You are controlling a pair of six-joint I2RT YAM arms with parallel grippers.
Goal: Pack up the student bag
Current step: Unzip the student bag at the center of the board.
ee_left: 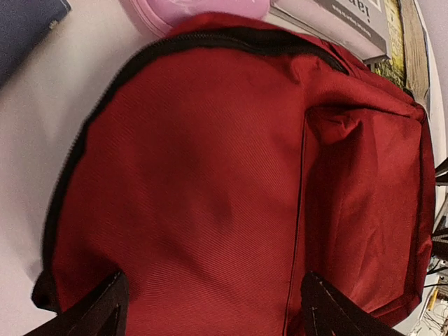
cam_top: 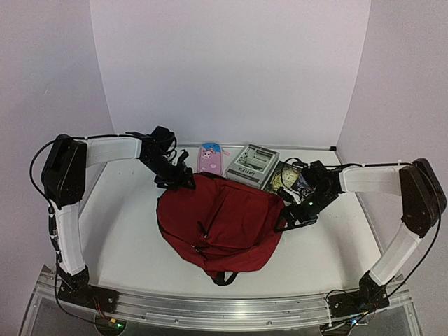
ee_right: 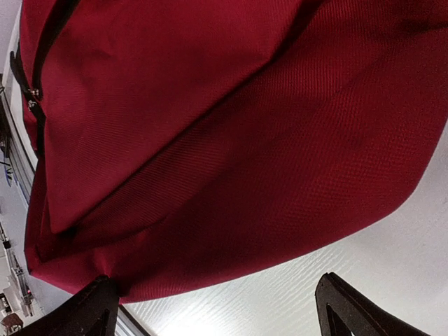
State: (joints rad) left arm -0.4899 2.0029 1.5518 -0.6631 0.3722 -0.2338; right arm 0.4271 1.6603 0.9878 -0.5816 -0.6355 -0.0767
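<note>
The table carries the red bag flat at its middle, its zip seemingly shut, so you are likely at the opening step. Next you need that zip drawn open while the fabric is steadied. Your left gripper hovers over its far-left edge, your right gripper beside its right edge, both spread and empty.

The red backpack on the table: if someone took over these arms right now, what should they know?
Left pincer open, empty, at the far-left edge of the backpack.
Right pincer open, empty, at its right side.
Backpack lies flat between them, main zip seemingly shut.
Pink pencil case, grey book and darker book lie behind it, outside.
Done: nothing visibly packed.
To do: open bag, load them.
</note>
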